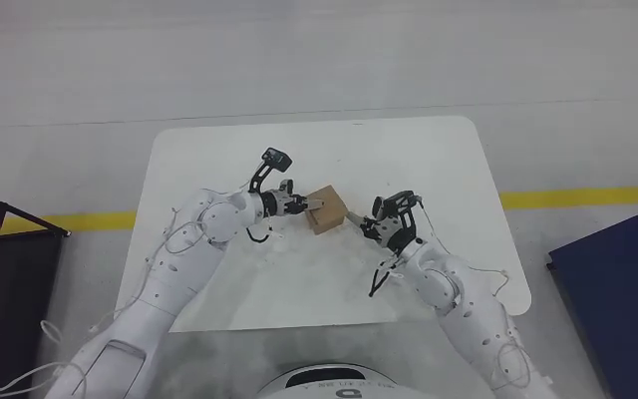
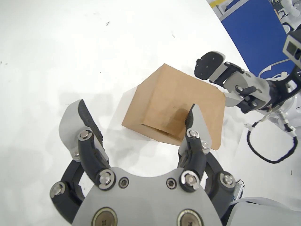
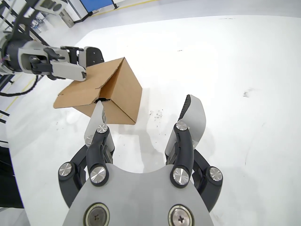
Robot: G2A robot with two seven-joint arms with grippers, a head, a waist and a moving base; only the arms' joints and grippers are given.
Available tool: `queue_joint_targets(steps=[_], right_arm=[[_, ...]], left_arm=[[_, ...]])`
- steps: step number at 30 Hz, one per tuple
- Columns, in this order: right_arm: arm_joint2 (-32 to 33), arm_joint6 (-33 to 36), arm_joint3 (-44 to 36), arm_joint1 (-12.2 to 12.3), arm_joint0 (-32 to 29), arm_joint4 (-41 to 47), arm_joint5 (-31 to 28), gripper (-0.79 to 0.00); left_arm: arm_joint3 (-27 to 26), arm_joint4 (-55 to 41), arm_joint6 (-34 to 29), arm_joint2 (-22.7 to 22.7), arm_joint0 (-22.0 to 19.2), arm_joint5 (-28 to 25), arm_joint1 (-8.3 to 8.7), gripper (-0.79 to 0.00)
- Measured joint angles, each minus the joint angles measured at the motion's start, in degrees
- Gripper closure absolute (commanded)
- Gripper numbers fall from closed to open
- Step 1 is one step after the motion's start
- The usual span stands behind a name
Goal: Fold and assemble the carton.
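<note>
A small brown carton [image 1: 327, 208] stands near the middle of the white table [image 1: 429, 170], partly formed, with one flap sticking out. My left gripper [image 1: 302, 203] is at one side of it and my right gripper [image 1: 361, 221] at the opposite side. In the left wrist view the left gripper [image 2: 138, 118] is open, one fingertip [image 2: 191, 116] over the carton [image 2: 164, 99] near its flap. In the right wrist view the right gripper [image 3: 144, 109] is open, one fingertip [image 3: 98, 109] touching the carton [image 3: 124, 88] at a gap in its seam. Neither gripper holds it.
The table has rounded corners and bare surface all around the carton. A yellow floor line [image 1: 568, 198] runs past both sides. A blue panel [image 1: 608, 269] stands off the right edge and a dark rack [image 1: 25, 259] off the left.
</note>
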Motion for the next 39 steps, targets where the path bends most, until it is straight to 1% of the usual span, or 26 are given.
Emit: queue_joint_targets(steps=[2,4,6,9,18,20,25,33,39], right_arm=[[0.73,0.3,-1.56,0.17,-0.99,0.8,-0.65,-0.573],[1.08,0.61,-3.05,0.29,-1.87,0.89,-1.02,-0.582],[0.8,0.88,-3.74,0.33,-2.25,0.11,-1.06,-0.57],[-0.59,1.07,-2.6,0.18,-1.65,-2.38,-0.01,-0.542],[-2.94,0.39,0.43,-0.29,0.08,-3.71,0.87,-0.548],[-3.32,0.31,0.75,-0.35,0.23,-4.07,0.94,-0.56],[-4.73,-0.27,0.88,-0.58,0.52,-4.94,0.75,-0.548],[-3.82,-1.43,2.75,-0.66,1.45,-4.72,2.6,-0.502],[-4.72,-1.46,1.63,-0.73,1.12,-5.6,1.8,-0.511]], left_arm=[[0.29,0.26,-0.12,0.5,-0.14,0.09,-0.1,-0.785],[0.69,0.41,-0.3,1.06,-0.39,0.25,-0.22,-0.785],[0.94,0.44,-0.26,1.49,-0.63,0.35,-0.35,-0.785],[1.14,0.23,-0.1,1.87,-0.82,0.42,-0.47,-0.785],[0.65,0.1,-0.09,1.98,-0.44,0.54,-0.41,-0.785],[0.5,0.04,-0.1,2.09,-0.31,0.61,-0.42,-0.785],[0.3,-0.16,-0.06,2.44,-0.19,0.76,-0.5,-0.785],[-0.48,-0.24,0.04,2.64,-0.02,0.85,-0.51,-0.785],[-0.88,-0.61,-0.03,2.57,0.37,0.78,-0.43,-0.785]])
